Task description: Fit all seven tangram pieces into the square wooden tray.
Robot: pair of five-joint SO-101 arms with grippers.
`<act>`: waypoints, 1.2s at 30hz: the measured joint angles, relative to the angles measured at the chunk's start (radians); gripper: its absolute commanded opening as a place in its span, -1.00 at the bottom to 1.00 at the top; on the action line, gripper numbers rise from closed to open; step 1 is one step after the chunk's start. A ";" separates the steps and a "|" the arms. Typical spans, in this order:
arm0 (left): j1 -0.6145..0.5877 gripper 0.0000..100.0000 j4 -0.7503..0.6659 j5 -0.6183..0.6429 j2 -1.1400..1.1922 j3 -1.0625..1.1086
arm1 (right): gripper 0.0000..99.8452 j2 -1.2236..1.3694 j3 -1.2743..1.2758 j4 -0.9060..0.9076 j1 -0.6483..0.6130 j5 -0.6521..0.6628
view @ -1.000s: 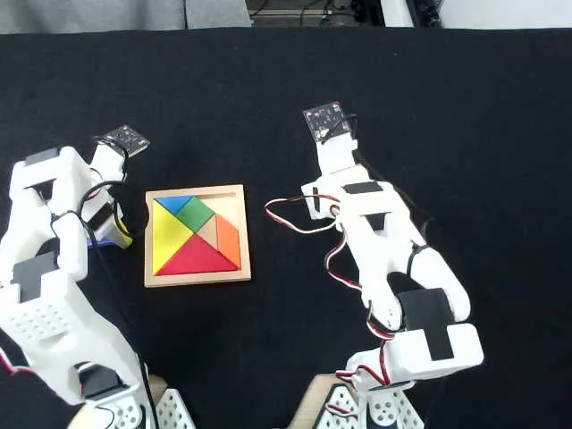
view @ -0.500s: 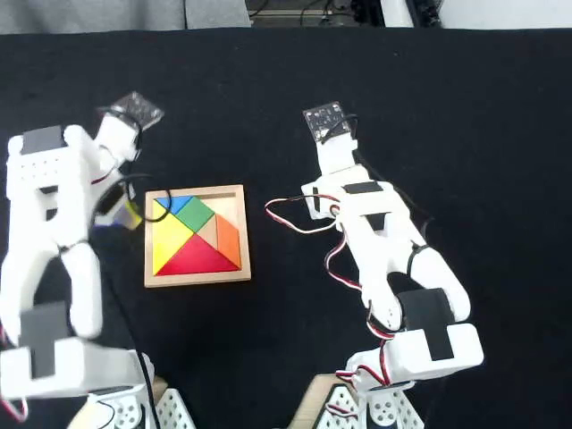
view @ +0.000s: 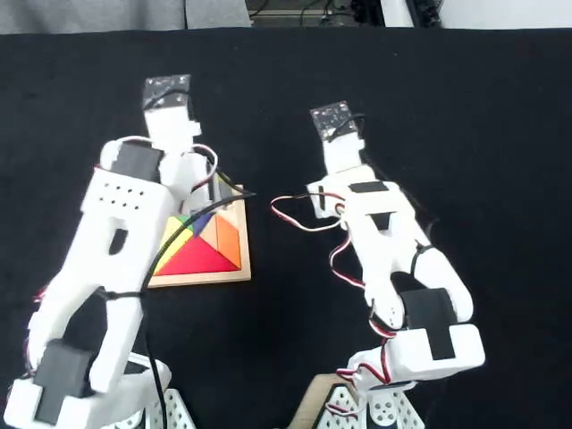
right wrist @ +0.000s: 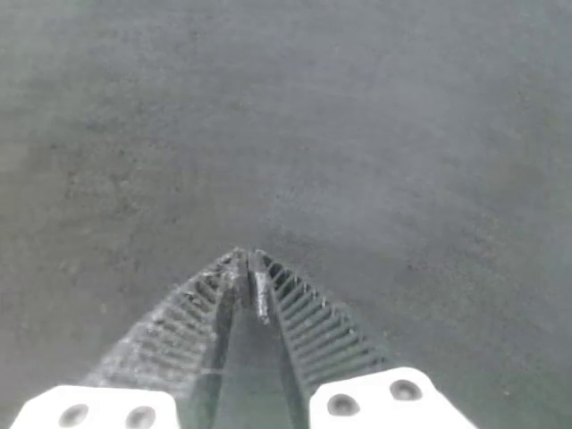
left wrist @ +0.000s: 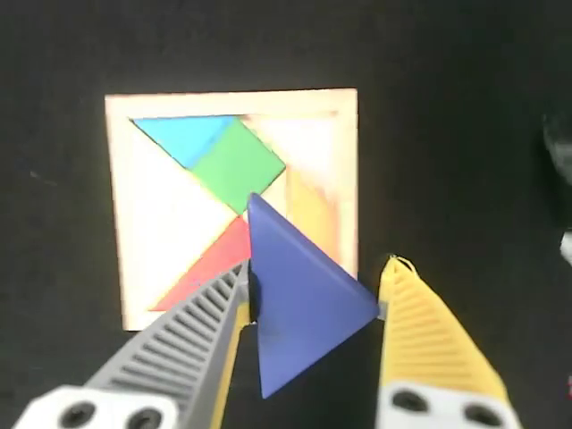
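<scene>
Entry: piece in hand, over the tray.

Left of the high view: your left arm lies over the wooden tray (view: 198,279), which sits left of centre on the black table (view: 465,134). The yellow triangle (view: 172,248), red triangle (view: 201,259) and orange piece (view: 229,239) are seated in it.

Left wrist view: the left gripper (left wrist: 315,268) is partly spread and clamped on the blue triangle (left wrist: 299,313). The grey finger presses the piece's left edge, and its right corner meets the yellow finger. The piece hangs tilted above the tray's lower right part, not yet touching it. Behind it sit the light-blue triangle (left wrist: 183,136) and green square (left wrist: 237,165). The tray's upper right corner looks pale. It is probably the open slot, though you cannot tell for certain.

Handling, as a judgement:
- The piece is a thin, stiff, light slab, likely with smooth painted faces, and not fragile.
- A triangle has no parallel edges, so an edge-to-corner pinch can pivot or squirt out.
- Keep firm pressure and lower it flat.
- Taking it across the long edge and the opposite corner gives the steadiest hold.
- Expect a tight fit against its neighbours.

Right of centre: the right gripper (right wrist: 246,259) has its fingers closed together, empty, above bare table well apart from the tray.
</scene>
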 measured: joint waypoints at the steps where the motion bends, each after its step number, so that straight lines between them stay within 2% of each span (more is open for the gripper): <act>1: 0.003 -0.58 -0.037 0.049 0.008 0.028 | -0.98 0.000 0.000 0.000 0.009 0.000; 9: 0.011 -0.57 -0.411 0.279 0.051 0.259 | -0.98 0.000 -0.026 0.000 0.046 0.000; 13: 0.015 -0.57 -0.532 0.422 0.055 0.310 | -0.98 0.000 -0.026 0.000 0.054 0.000; 18: 0.041 -0.55 -0.555 0.545 0.061 0.321 | -0.98 0.000 -0.026 0.000 0.051 0.000; 23: 0.043 -0.44 -0.506 0.632 0.094 0.321 | -0.98 0.000 -0.026 0.000 0.052 0.000; 36: 0.044 -0.44 -0.528 0.629 0.218 0.275 | -0.98 0.000 -0.026 0.000 0.052 0.000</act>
